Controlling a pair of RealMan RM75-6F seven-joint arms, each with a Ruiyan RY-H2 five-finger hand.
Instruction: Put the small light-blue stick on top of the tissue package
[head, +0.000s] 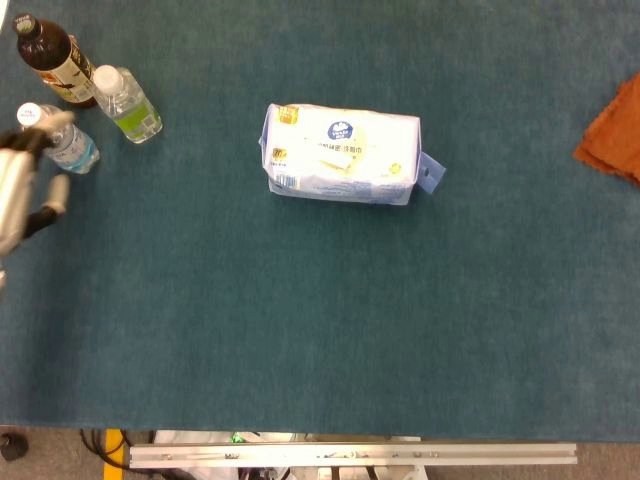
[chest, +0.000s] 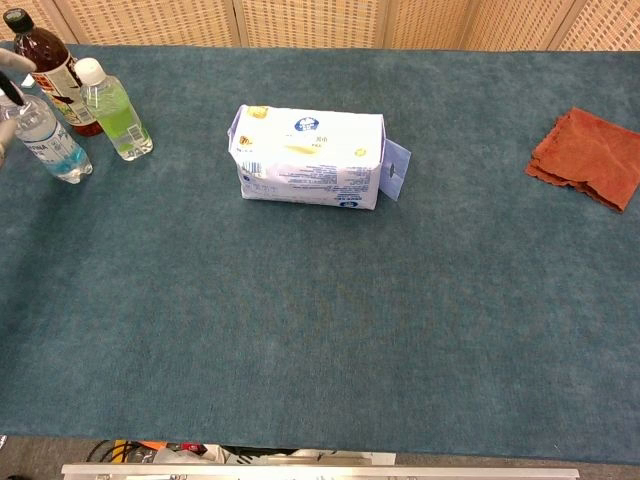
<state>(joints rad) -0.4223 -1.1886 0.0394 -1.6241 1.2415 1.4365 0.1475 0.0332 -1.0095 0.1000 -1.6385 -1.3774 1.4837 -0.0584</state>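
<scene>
Light-blue stick: cannot be picked out with certainty. A pale strip (head: 335, 155) lies on the top face of the tissue pack (head: 345, 180), and a light-blue tab (head: 430, 172) juts from its right end, touching it. The pack is white and blue with a blue oval logo; its print is too small to read. It lies at table (head: 320, 330) centre on teal felt.

Left hand (head: 22, 185) is at the left edge, blurred, fingers apart, holding nothing. Three bottles (head: 128, 103) stand beside it. A rust cloth (head: 612, 130) lies far right. Lattice panels (chest: 310, 22) back the table.
</scene>
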